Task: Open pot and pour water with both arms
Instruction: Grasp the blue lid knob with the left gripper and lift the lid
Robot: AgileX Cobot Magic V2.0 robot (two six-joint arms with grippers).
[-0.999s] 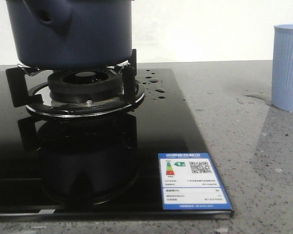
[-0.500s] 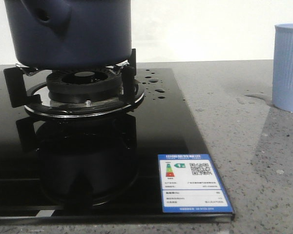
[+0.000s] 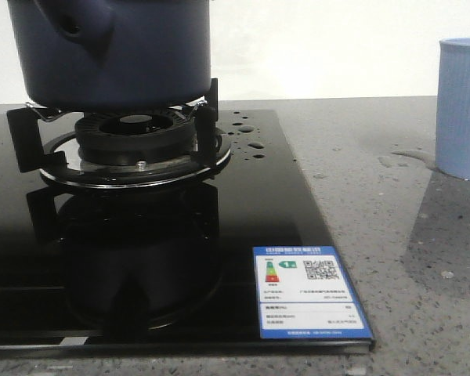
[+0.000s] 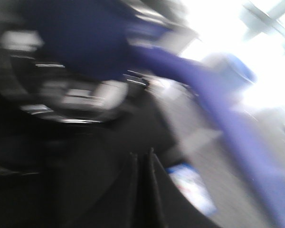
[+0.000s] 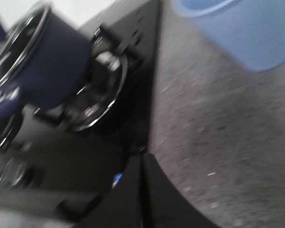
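Your pot (image 3: 110, 51) sits on the burner grate (image 3: 125, 141) at far left, steadied for opening; the cup (image 3: 462, 110) waits far right. Both grippers, left (image 4: 141, 164) and right (image 5: 141, 166), show fingers pressed together, holding nothing

The pot (image 3: 110, 55) looks matt, the hob glass (image 3: 258, 196) glossy and mirror-smooth, the table (image 3: 392, 235) speckled stone, the cup (image 3: 462, 110) ribbed plastic.

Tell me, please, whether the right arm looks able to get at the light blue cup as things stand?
Probably yes. In the right wrist view, only bare grey countertop shows between the right hand and the light blue cup; the pot sits off to the other side.
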